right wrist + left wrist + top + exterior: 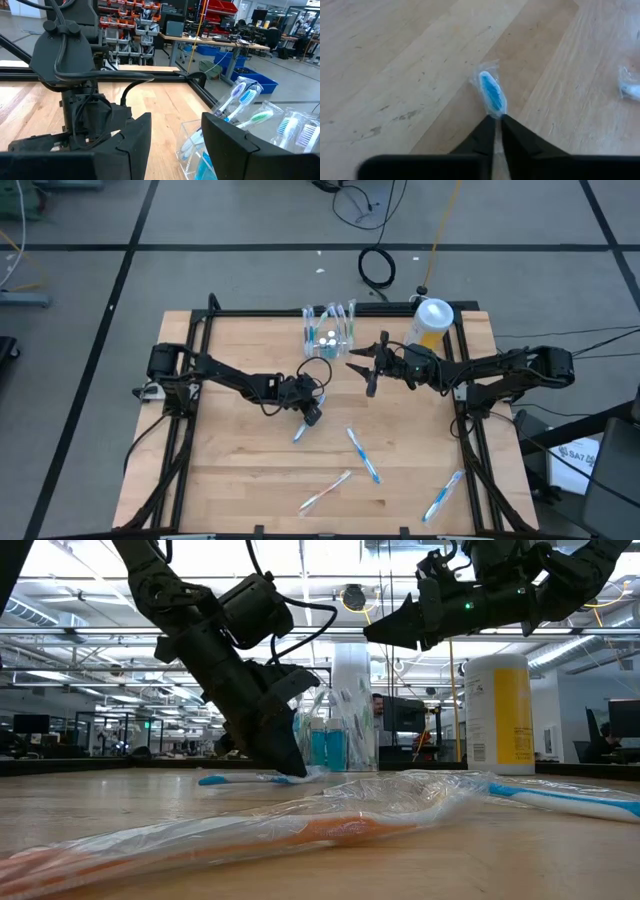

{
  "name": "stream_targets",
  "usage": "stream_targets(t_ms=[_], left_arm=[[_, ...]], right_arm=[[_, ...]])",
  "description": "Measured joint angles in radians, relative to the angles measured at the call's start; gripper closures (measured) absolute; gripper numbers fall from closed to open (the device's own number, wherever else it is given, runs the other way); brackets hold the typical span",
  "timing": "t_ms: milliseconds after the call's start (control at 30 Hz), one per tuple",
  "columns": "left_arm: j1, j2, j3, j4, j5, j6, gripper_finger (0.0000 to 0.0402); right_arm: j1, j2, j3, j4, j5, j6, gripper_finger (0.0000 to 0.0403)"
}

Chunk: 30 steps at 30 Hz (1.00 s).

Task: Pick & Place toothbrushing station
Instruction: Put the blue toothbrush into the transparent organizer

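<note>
the pale wooden tabletop (240, 480) with a black frame carries everything. a yellow canister with a white lid (432, 322) stands at its far edge, right of the toothbrushing station (330, 330), a small clear plastic holder with several wrapped toothbrushes standing in it. the right hand (362, 365) hangs above the board just in front of that holder, fingers partly open and holding nothing. the left hand (308, 416) is down on the tabletop near the middle, its fingers pinched together on the wrapper of a blue toothbrush in clear plastic (492, 94). three more wrapped toothbrushes (362, 454) lie loose nearer the front edge.
</note>
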<state>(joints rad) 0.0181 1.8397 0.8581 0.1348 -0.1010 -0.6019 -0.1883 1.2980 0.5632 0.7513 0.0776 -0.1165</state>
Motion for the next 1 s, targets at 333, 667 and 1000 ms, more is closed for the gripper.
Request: stream_targets(t_ms=[333, 667, 1000], left_arm=[[0.0, -0.003, -0.002, 0.043, -0.003, 0.07, 0.0397], [-0.008, -0.091, -0.002, 0.054, -0.051, 0.143, 0.0397], [0.0, -0.244, -0.001, 0.08, -0.171, 0.263, 0.0398]], right_arm=[[0.0, 0.0, 0.0, 0.0, 0.0, 0.0, 0.0236], [0.0, 0.0, 0.0, 0.0, 0.001, -0.003, 0.0236], [0.0, 0.0, 0.0, 0.001, 0.003, -0.004, 0.0236]])
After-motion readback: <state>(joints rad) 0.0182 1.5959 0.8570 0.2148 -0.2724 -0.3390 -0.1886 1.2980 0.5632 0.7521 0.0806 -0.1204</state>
